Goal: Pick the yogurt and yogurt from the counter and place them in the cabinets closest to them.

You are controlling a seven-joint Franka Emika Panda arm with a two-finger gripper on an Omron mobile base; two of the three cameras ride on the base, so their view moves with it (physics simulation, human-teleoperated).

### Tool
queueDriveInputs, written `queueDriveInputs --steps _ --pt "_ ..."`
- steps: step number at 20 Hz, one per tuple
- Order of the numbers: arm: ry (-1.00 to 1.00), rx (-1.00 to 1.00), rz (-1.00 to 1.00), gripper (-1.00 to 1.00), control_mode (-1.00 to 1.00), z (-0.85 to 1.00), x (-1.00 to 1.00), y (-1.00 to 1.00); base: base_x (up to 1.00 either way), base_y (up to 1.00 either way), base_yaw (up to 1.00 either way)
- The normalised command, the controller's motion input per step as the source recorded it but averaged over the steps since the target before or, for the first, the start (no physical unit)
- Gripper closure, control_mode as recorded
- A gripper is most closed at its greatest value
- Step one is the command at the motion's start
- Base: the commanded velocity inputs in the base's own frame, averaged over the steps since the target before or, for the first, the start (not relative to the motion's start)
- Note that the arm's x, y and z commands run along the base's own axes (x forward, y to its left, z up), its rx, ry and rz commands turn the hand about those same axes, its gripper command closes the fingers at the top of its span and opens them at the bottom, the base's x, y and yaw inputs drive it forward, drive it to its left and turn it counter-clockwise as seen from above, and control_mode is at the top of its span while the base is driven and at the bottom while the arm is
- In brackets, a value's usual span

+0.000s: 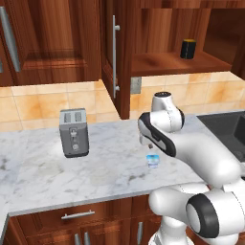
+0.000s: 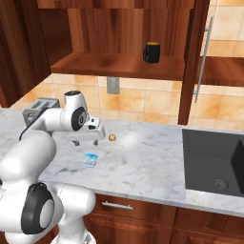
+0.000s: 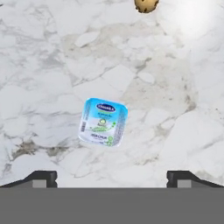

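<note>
Pale blue yogurt cup (image 3: 103,121) sat upright mid-counter (image 1: 43,177), nearer the front edge than the back wall, directly beneath the gripper (image 3: 111,177), whose jaws stood wide apart and empty; judged light, thin-walled and crushable, best pinched gently across opposite sides.

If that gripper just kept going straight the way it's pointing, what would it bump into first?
The open gripper points straight down at the counter. The pale blue yogurt lies just ahead of its centre line, so it would probably meet the bare marble right beside the cup, or clip the cup's edge; depth is hard to judge.
</note>
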Motion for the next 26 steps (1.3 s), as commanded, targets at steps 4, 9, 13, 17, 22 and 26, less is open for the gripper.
queueDriveInputs --steps 4,9,13,17,22,26 --pt "0.0 0.0 0.02 -1.0 -1.0 -0.29 0.08 0.07 0.0 0.0 0.0" --pt "0.0 0.0 0.01 -1.0 -1.0 -0.25 0.16 0.06 0.0 0.0 0.0" --pt "0.0 0.0 0.01 -1.0 -1.0 -0.24 0.14 0.02 0.0 0.0 0.0" --pt "-0.01 0.02 0.0 -1.0 -1.0 -0.2 0.07 0.0 0.0 0.0 0.0" --pt "-0.05 0.06 0.0 -1.0 -1.0 -0.16 0.0 0.0 0.0 0.0 0.0" --pt "-0.09 0.09 0.0 -1.0 -1.0 -0.13 0.0 -0.01 0.0 0.0 0.0"
